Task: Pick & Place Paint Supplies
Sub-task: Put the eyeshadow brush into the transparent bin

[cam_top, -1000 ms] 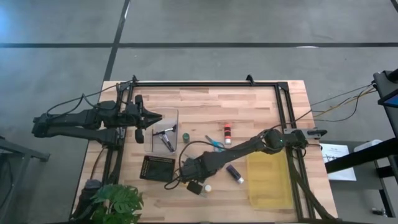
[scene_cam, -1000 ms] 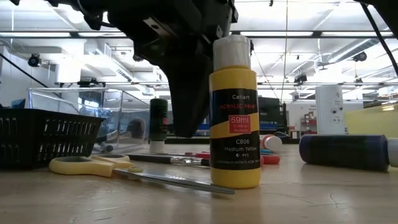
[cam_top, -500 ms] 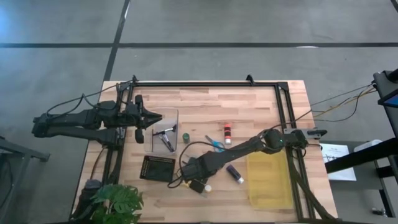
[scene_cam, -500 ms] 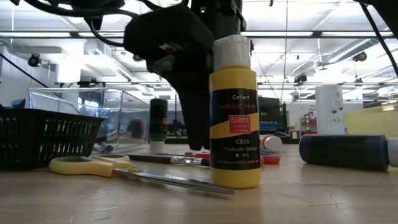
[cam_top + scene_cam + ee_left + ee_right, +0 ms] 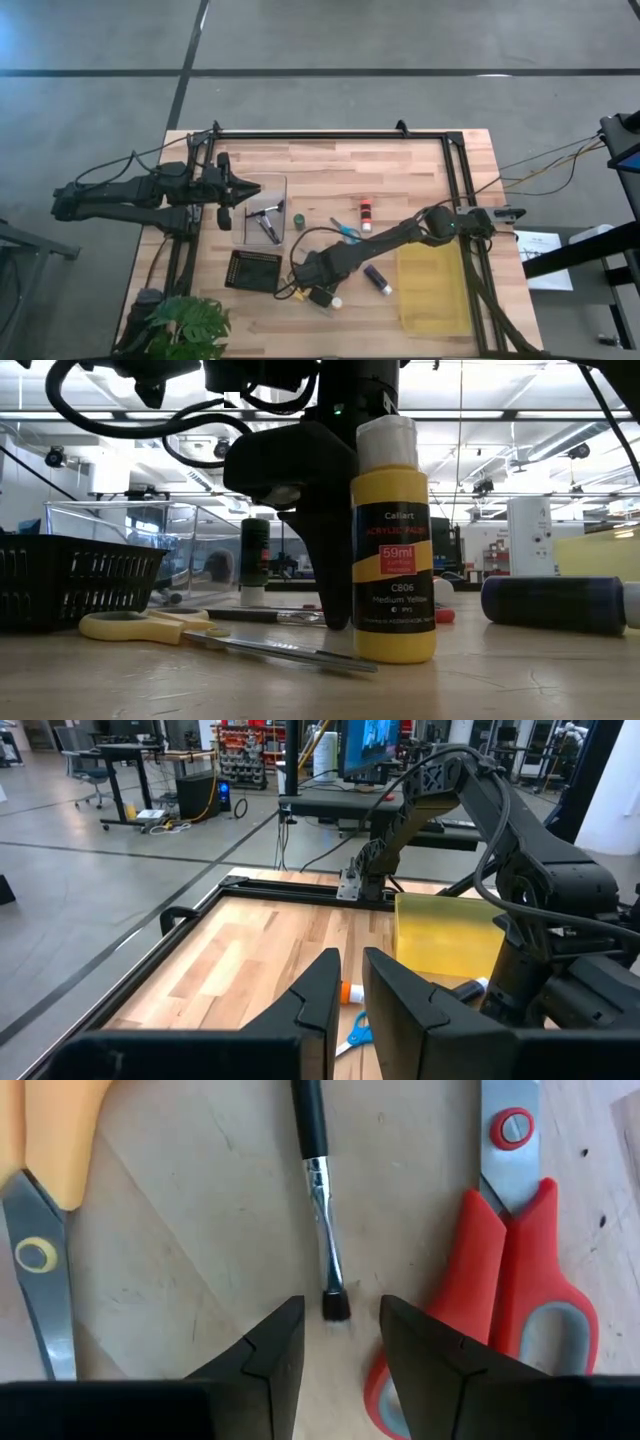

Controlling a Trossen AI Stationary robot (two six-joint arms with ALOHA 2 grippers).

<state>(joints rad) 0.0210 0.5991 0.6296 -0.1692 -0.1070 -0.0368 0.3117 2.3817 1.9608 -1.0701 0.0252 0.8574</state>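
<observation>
step: reaching for a brush, not gripped yet
my right pincer (image 5: 335, 1342): low over the table (image 5: 330, 165) near its front edge, fingers apart, straddling the brush tip
brush (image 5: 318, 1185): flat on the table between yellow scissors (image 5: 35, 1230) and red scissors (image 5: 515, 1270), bristle end between my fingers
yellow paint bottle (image 5: 393, 540): upright just beside my right pincer
my left pincer (image 5: 345, 990): waiting at far left, fingers nearly together, holding nothing
clear bin: left of my right pincer, likely drop spot
next: lower a bit, close on the ferrule, lift clear of both scissors
</observation>
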